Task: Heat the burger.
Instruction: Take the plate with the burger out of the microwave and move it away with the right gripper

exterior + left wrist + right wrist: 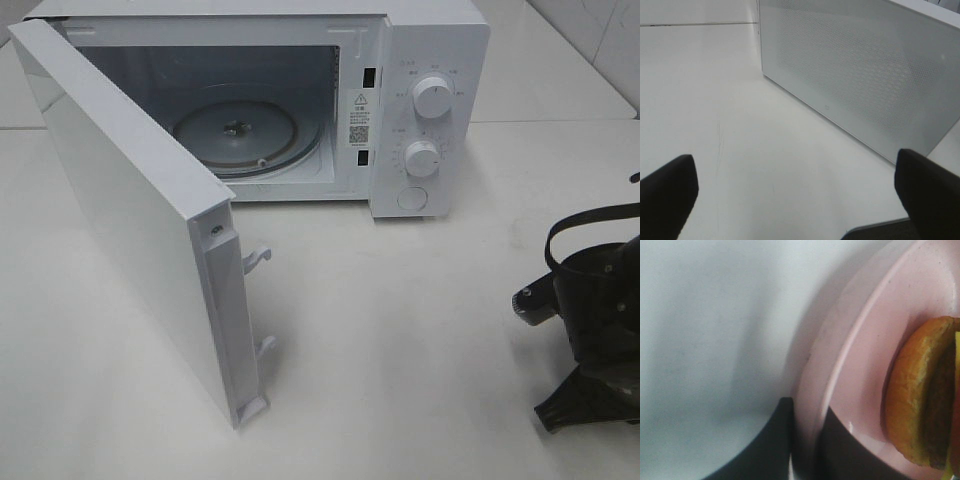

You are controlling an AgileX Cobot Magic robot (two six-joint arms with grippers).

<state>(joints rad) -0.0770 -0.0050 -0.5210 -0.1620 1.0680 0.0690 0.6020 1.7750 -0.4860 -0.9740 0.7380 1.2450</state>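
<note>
Microwave (300, 100): white, at the back edge of the counter (420, 340), cavity open and lit.
Door (130, 210): swung fully out toward the front-left of the counter, two latch hooks (258, 258) showing on its free edge.
Turntable (245, 135): round glass tray in the cavity, nothing on it.
Knobs (432, 97): two white dials on the panel at the microwave's right side, one above the other, with a round button below them.
Left gripper (795, 192): fingers spread wide, holding nothing; it hangs over bare counter with the perforated outer face of the door just ahead. Not seen in the exterior high view.
Right gripper (805, 440): at the right edge of the counter, well apart from the microwave; dark fingers (775, 440) nearly closed, pinching the rim of the plate from both sides.
Plate (855, 370): pink, round, rim clamped by the right gripper; only part shows in the right wrist view.
Burger (920, 395): on the plate, near the pinched rim, seen side-on: golden-brown bun, dark patty, a sliver of yellow. Outside the microwave; hidden in the exterior high view.
</note>
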